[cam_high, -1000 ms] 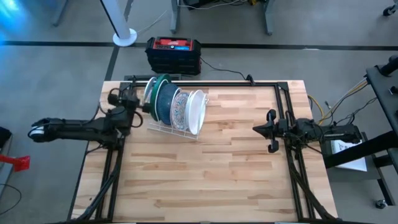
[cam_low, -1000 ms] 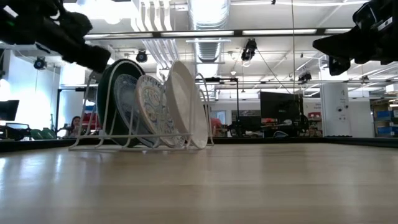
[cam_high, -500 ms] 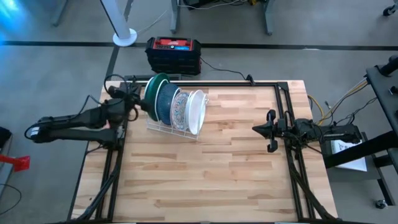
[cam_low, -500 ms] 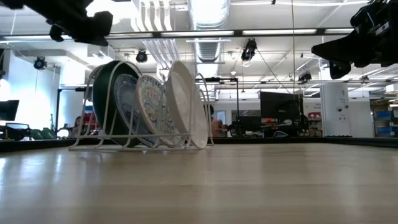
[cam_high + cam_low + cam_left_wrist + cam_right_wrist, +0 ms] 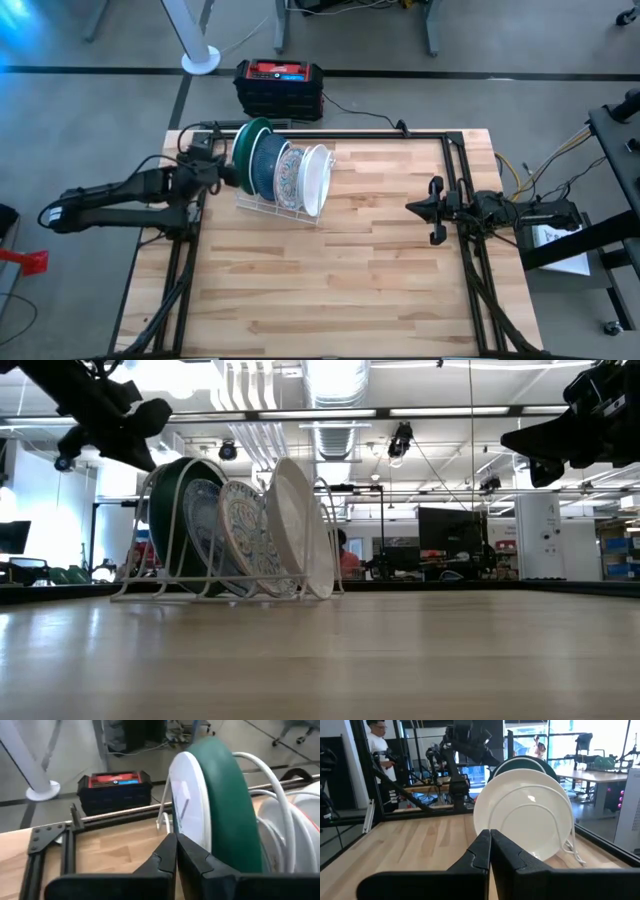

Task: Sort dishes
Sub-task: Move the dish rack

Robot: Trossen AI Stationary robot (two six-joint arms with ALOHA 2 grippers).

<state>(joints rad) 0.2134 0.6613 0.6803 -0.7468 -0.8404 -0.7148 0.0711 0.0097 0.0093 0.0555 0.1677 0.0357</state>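
Observation:
Several plates stand on edge in a white wire rack (image 5: 272, 208) at the table's far left. From left to right they are the green plate (image 5: 250, 135), the dark teal-blue plate (image 5: 268, 165), the floral plate (image 5: 289, 177) and the white plate (image 5: 316, 180). In the low view the green plate (image 5: 168, 510) and the white plate (image 5: 290, 525) lean the same way. My left gripper (image 5: 229, 176) (image 5: 175, 840) is shut. It hovers just left of the green plate's pale back (image 5: 187, 802), without clear touch. My right gripper (image 5: 410, 209) (image 5: 490, 836) is shut and waits above the table's right side.
A black and red box (image 5: 279, 86) sits on the floor beyond the far edge. Black frame rails (image 5: 340, 132) run along the table's far side and both ends. Bare wood (image 5: 330, 280) fills the near half. A person (image 5: 377, 742) stands in the room behind.
My left gripper rose from beside the rack's left end and drew back toward the table's far-left corner. It then came partly down again toward the green plate. The green plate tipped left; the other plates and the right arm stayed still.

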